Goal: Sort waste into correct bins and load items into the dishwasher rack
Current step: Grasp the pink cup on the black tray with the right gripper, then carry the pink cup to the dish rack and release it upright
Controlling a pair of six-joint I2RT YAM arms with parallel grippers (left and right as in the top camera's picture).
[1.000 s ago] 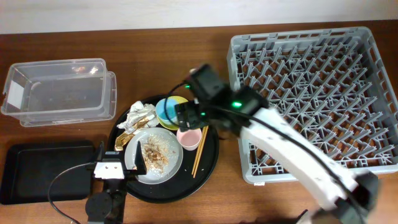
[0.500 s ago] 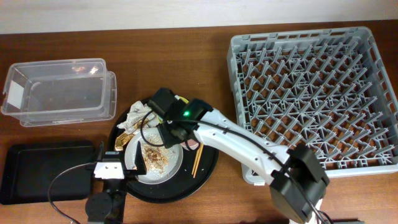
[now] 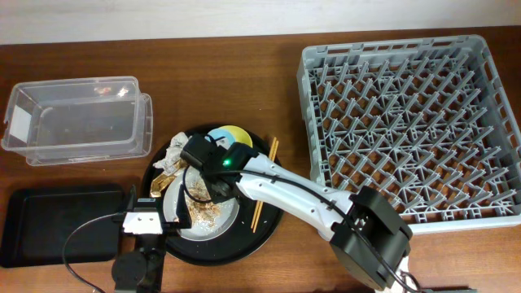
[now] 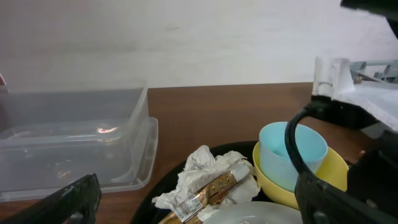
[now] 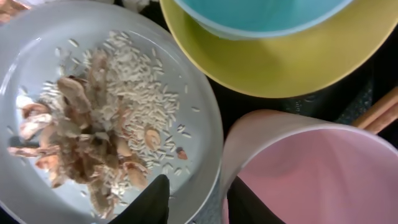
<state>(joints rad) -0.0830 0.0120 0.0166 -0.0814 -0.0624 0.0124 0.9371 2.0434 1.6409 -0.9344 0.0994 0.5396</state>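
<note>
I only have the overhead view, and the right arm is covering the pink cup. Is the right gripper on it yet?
Observer: Not shut on it. In the right wrist view the right gripper is open. Its fingers straddle the near wall of the pink cup, one on the plate side and one over the cup's inside.
Operator: Anything in the cup?
Observer: It looks empty; only bare pink shows inside.
Operator: And the left gripper?
Observer: The left wrist view shows the left gripper open and holding nothing, facing the crumpled wrapper.
</note>
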